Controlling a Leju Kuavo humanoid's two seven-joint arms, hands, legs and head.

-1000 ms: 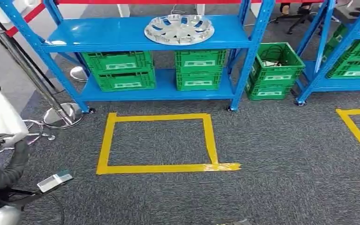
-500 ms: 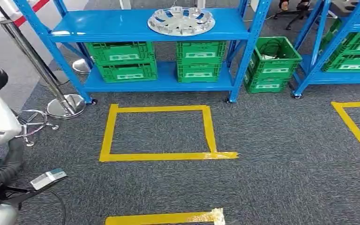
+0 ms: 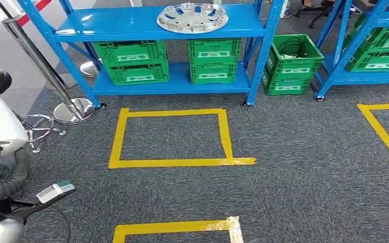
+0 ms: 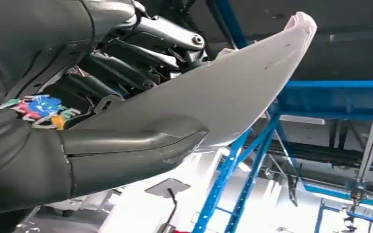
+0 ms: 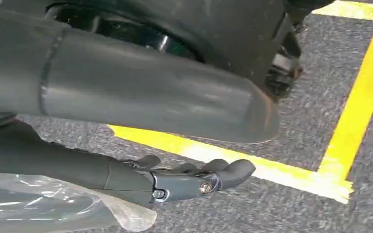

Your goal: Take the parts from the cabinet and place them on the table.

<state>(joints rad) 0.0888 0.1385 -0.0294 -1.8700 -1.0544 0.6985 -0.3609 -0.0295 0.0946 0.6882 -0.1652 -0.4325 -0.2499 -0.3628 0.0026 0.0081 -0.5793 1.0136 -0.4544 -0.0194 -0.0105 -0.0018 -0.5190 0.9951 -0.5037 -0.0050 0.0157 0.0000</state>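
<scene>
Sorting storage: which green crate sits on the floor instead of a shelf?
The green crate between the two blue racks; it holds black cables, others sit on shelves.

Head view high, facing shelves [image 3: 157,25]; wrist views close, likely tilted.

The left hand [image 4: 77,126] has a thick grey thumb, dark fingers [image 4: 126,58] and a colourful sticker [image 4: 39,109].

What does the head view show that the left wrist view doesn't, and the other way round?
Head view alone: the silver wheel cover on the shelf's top board, green crates below it, yellow tape squares on the carpet. Left wrist view alone: the left hand gripping the white panel, thumb on one face, fingers on the other. Both: the blue shelving and that white panel.
</scene>
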